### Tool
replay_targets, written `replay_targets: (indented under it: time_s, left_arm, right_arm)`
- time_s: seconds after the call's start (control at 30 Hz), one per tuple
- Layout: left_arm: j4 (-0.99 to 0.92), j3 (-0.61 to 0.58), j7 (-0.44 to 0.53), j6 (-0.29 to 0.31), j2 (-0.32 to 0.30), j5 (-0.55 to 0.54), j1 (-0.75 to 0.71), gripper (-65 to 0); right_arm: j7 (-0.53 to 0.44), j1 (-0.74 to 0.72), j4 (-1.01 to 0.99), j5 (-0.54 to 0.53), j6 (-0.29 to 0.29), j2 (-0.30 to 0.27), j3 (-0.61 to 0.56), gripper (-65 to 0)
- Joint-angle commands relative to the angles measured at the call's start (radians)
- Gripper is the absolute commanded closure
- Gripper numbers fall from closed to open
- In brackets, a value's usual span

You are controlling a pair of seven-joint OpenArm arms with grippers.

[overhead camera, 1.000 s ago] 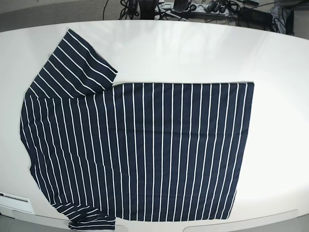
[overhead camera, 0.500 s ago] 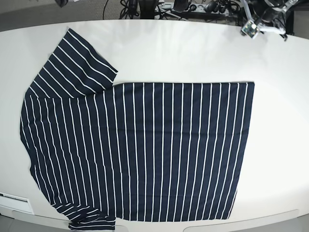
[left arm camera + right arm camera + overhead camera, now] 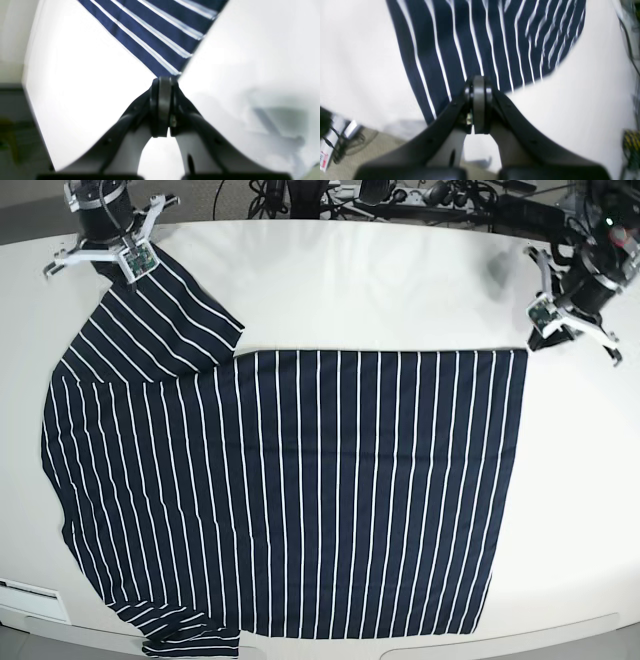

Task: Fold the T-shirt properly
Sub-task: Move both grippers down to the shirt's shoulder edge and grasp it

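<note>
White tabletop (image 3: pixel 380 290) is being seen beneath both wrists, with cables and clutter being glimpsed beyond the far edge. Fingers are being held pressed together and empty on both sides: the left gripper (image 3: pixel 162 82) is being poised over the hem corner by the table's far right edge, the right gripper (image 3: pixel 478 82) over the sleeve end near the far left corner. The T-shirt (image 3: pixel 300 490) is being kept flat and unfolded across the table's middle. Both arms, absent a second ago, are now being brought in, so folding is judged to be only beginning.
</note>
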State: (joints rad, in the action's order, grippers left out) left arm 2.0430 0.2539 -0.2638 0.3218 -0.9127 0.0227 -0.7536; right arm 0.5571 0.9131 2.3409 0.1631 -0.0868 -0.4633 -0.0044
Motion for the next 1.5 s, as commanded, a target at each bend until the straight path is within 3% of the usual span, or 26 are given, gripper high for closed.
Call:
replay_targets:
  time_s: [0.0,0.1,0.2,0.33,0.4,0.73,0.9,1.33,1.4,1.47]
  left_arm:
    - [-0.026,0.008,0.042,0.029,-0.041,0.014,0.013,0.0]
    - [-0.138,0.005,0.197,0.170,-0.117,0.098,0.060,0.0]
    - [-0.219,-0.022,0.330,0.274,-0.188,0.168,0.108,-0.6]
    - [-0.275,-0.079,0.457,0.303,-0.252,0.260,0.146,-32.9]
    - [-0.285,-0.119,0.456,0.293,-0.266,0.266,0.168,-39.1]
    - [-0.360,-0.501,0.447,0.169,-0.283,0.433,0.379,-39.0]
    - [-0.392,-0.675,0.446,0.106,-0.278,0.441,0.512,-39.0]
    - [-0.446,-0.875,0.413,0.111,-0.170,0.440,0.739,-38.3]
    - [-0.458,-0.875,0.412,0.111,-0.155,0.439,0.741,-27.2]
    - [-0.459,-0.875,0.382,0.111,-0.146,0.427,0.740,-8.1]
  right_arm:
    - [-0.012,0.003,0.015,-0.013,-0.006,-0.005,0.006,0.0]
    - [-0.031,0.001,0.015,-0.037,-0.037,-0.005,0.006,0.0]
    - [-0.030,0.001,0.015,-0.036,-0.053,-0.005,0.006,0.0]
    - [-0.030,0.001,0.015,-0.037,-0.052,-0.005,0.006,0.0]
    - [-0.029,0.002,0.015,-0.037,-0.052,-0.005,0.006,0.0]
    - [-0.023,0.001,0.015,-0.116,-0.081,-0.005,0.005,0.0]
    - [-0.023,0.001,0.015,-0.115,-0.083,-0.005,0.005,0.0]
    - [-0.023,0.001,0.015,-0.114,-0.105,-0.005,0.005,0.0]
    - [-0.026,0.001,0.015,-0.114,-0.105,-0.005,0.005,0.0]
    - [-0.027,0.001,0.015,-0.114,-0.105,-0.005,0.005,0.0]
